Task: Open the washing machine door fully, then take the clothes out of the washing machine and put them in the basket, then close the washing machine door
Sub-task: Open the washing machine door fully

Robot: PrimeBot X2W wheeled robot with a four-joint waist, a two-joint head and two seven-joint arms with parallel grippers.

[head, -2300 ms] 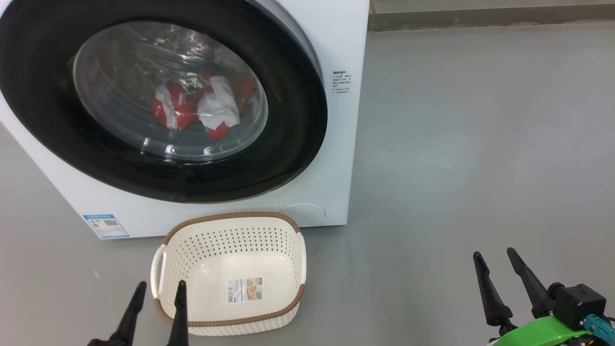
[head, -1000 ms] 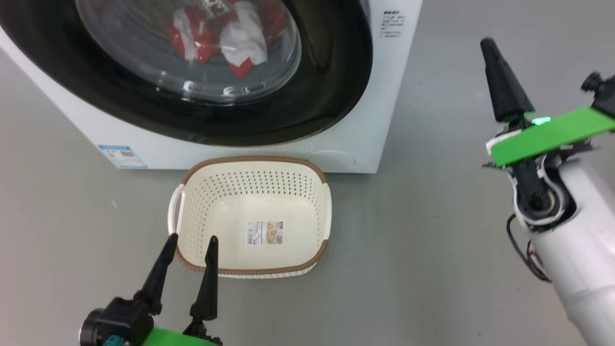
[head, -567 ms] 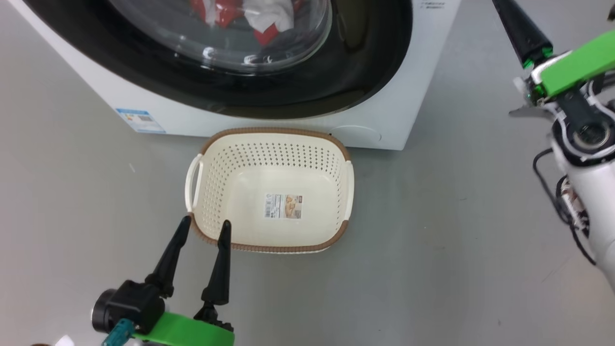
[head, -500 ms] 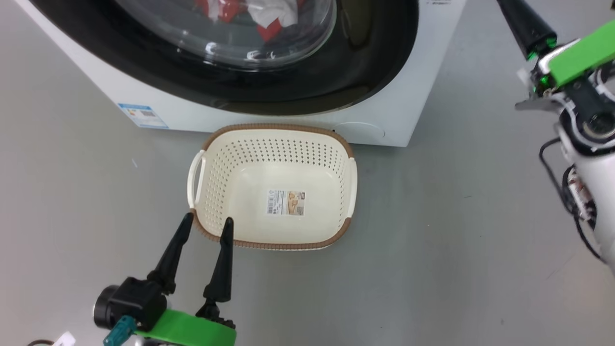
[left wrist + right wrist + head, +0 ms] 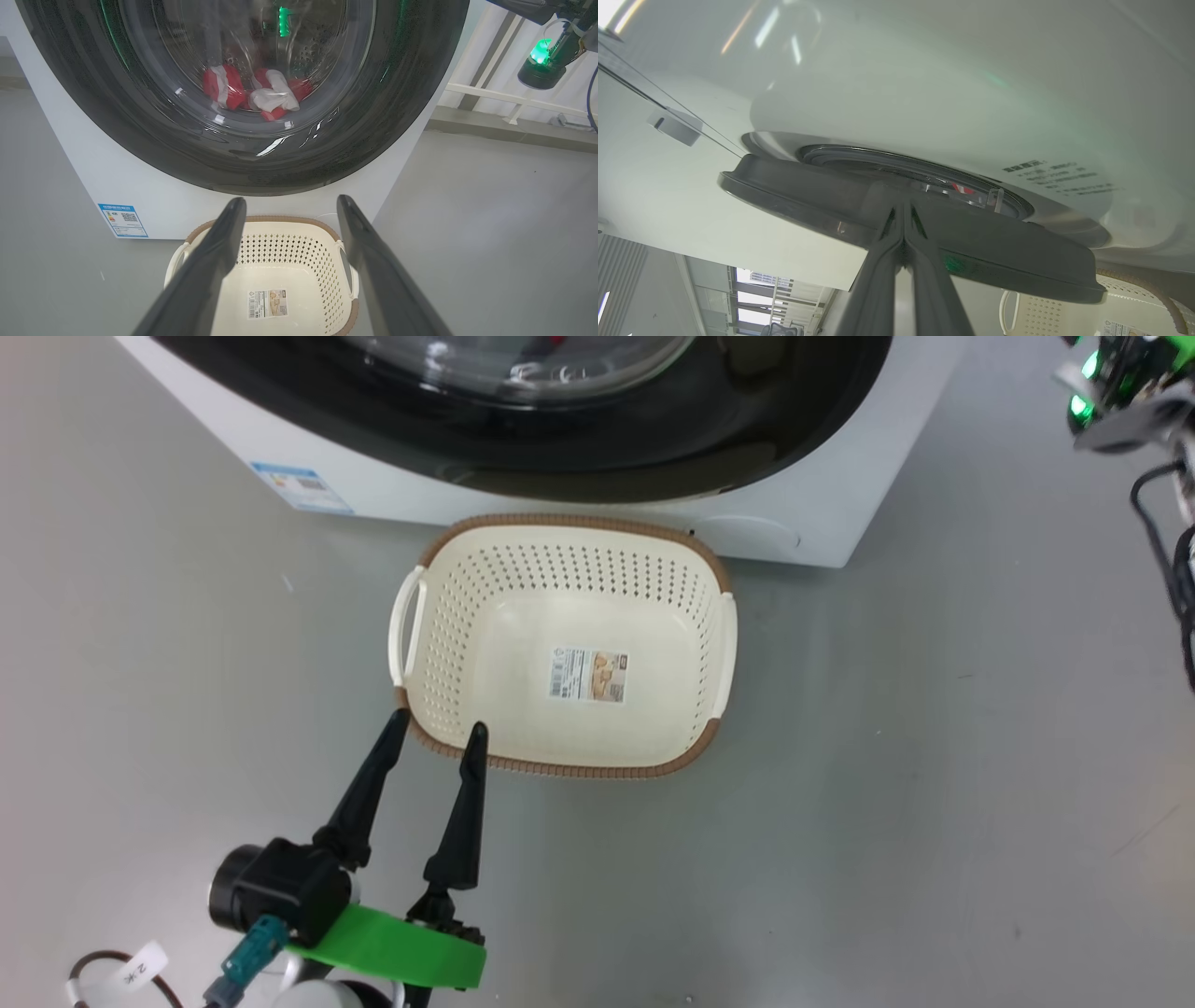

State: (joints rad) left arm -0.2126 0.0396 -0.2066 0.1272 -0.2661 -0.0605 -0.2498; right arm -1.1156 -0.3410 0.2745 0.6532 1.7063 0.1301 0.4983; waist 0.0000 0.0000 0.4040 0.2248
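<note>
The white washing machine stands at the top of the head view, its black-rimmed door a little ajar. Behind the door glass lie the red and white clothes in the drum. The cream basket sits on the floor just in front of it, with nothing in it but a sticker. My left gripper is open, its tips over the basket's near left corner. My right gripper is shut and holds nothing, its tips at the edge of the door; whether they touch I cannot tell.
Grey floor spreads left, right and in front of the basket. My right arm's wrist, with a green light, hangs at the top right beside the machine. A blue label marks the machine's lower left front.
The head camera has tilted down, so the machine and basket have slid in the picture. My right arm has risen past the top right edge towards the door, fingers shut. The left gripper stays open.
</note>
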